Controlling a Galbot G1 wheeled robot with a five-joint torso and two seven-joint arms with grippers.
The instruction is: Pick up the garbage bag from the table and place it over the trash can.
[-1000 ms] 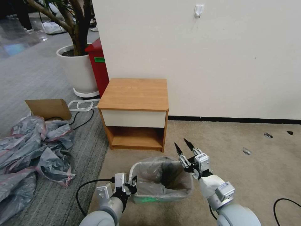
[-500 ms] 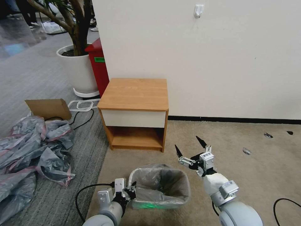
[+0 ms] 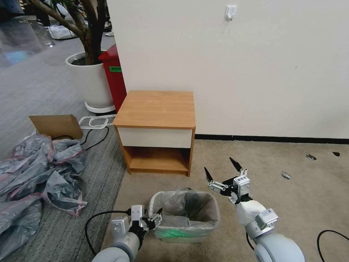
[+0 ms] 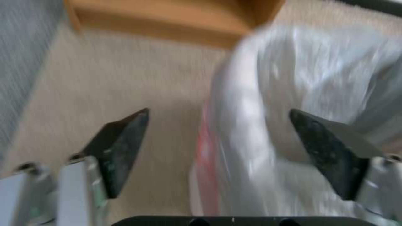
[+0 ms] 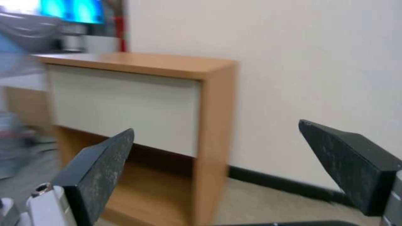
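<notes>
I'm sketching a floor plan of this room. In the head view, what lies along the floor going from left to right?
Heap of grey-and-pink bags → cardboard box → plant pot → red box → nightstand → black cable loop.

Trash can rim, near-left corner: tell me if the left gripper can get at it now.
Probably yes. The left gripper, open, sits right beside that corner of the trash can, the garbage bag between its fingers, nothing blocking.
</notes>
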